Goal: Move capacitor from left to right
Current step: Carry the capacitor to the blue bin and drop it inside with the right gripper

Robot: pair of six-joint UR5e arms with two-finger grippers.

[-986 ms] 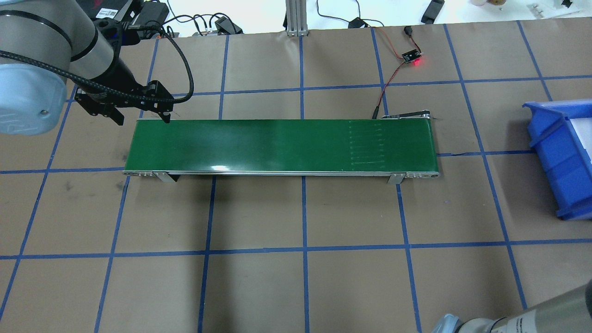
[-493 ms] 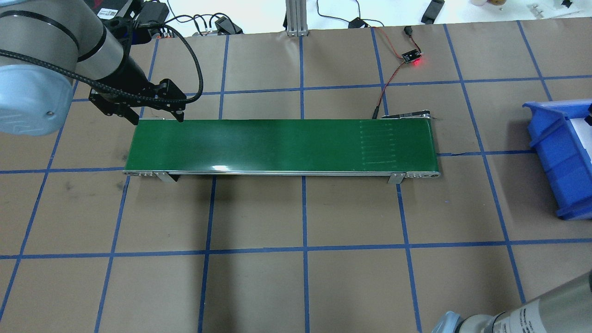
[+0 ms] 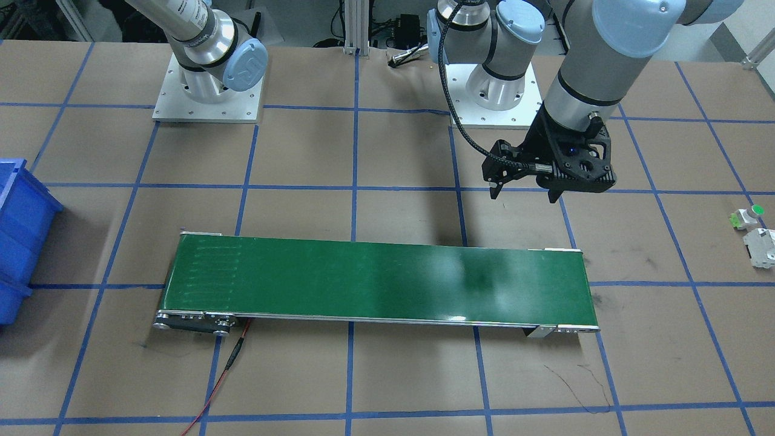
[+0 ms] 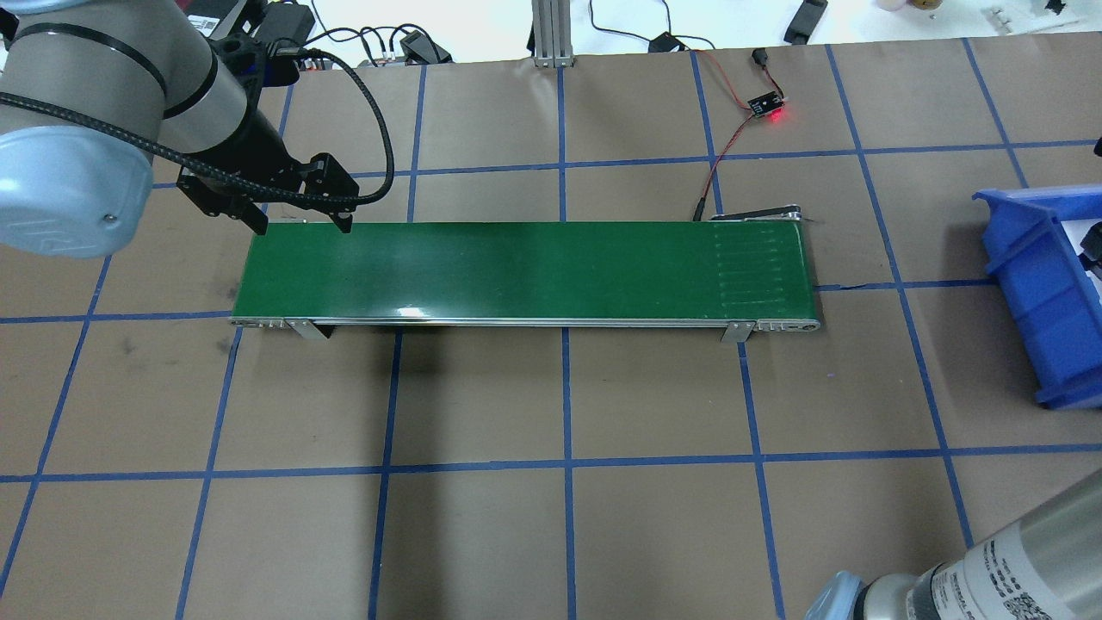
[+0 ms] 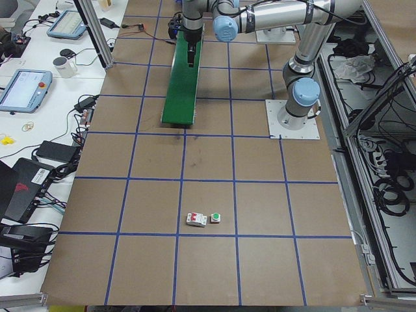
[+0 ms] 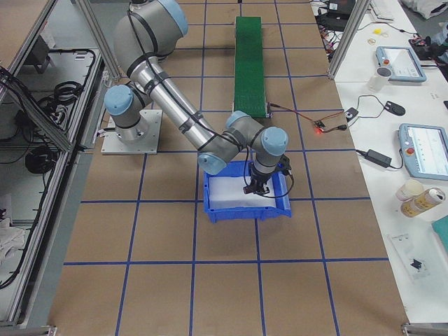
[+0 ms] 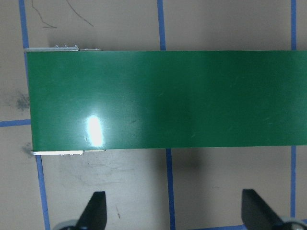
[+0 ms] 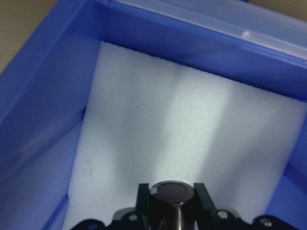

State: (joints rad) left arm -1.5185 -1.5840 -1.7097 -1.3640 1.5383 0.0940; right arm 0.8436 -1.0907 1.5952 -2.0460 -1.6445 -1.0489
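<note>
my right hand (image 8: 171, 202) is clamped on the capacitor (image 8: 171, 190), with the white foam (image 8: 192, 124) of the blue bin (image 8: 43, 86) below it; if i release this high, it may bounce and roll away.

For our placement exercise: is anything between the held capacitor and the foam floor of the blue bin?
Nothing visible: the small dark cylindrical capacitor, in the right hand, hangs over bare white foam inside the blue plastic bin.
</note>
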